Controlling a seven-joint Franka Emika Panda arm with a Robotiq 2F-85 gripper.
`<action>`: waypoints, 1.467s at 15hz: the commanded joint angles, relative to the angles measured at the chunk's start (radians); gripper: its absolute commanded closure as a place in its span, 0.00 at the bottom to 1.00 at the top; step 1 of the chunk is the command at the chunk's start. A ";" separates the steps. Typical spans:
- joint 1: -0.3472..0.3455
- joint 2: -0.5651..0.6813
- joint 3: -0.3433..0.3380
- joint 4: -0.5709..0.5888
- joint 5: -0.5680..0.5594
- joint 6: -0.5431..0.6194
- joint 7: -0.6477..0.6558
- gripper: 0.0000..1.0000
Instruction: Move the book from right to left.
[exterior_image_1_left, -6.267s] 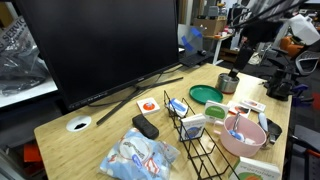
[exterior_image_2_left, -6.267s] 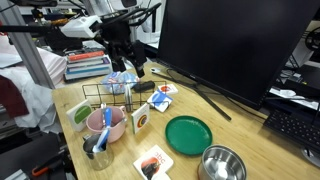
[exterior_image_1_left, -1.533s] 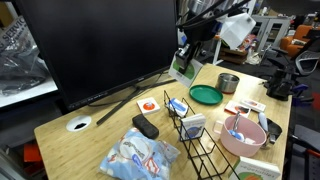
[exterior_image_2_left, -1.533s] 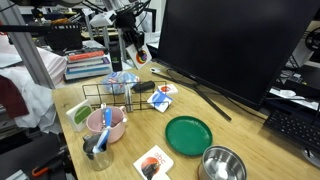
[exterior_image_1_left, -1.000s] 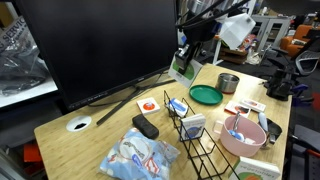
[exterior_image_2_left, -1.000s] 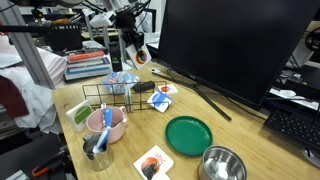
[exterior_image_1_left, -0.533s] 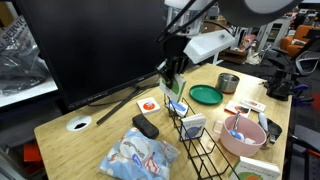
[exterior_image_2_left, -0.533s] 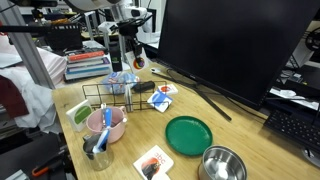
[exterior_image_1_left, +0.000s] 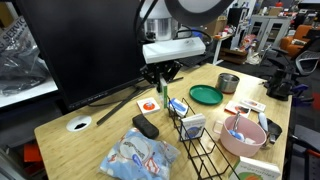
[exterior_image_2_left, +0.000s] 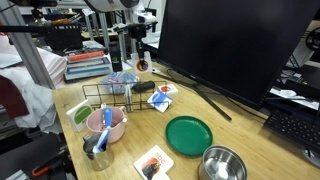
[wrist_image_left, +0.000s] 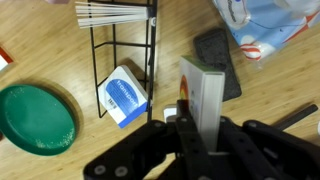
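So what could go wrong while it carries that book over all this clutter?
The fingers pinch the book by one end only, so it might slip or twist. Coming down, it could knock the wire rack or land on the black rectangular object beneath it.

light: bright, even, overhead | shadows: soft | glare: none | wrist view: slightly blurred

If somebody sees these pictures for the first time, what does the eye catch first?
The big black monitor fills the back of the table. In front of it the gripper holds a small book in the air, near the wire rack. A green plate lies beside the rack.
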 joint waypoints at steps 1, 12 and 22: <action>0.025 0.072 -0.024 0.092 0.043 -0.045 0.064 0.96; 0.012 0.200 -0.023 0.109 0.089 0.102 -0.100 0.96; -0.027 0.220 -0.052 0.094 0.171 0.109 -0.308 0.96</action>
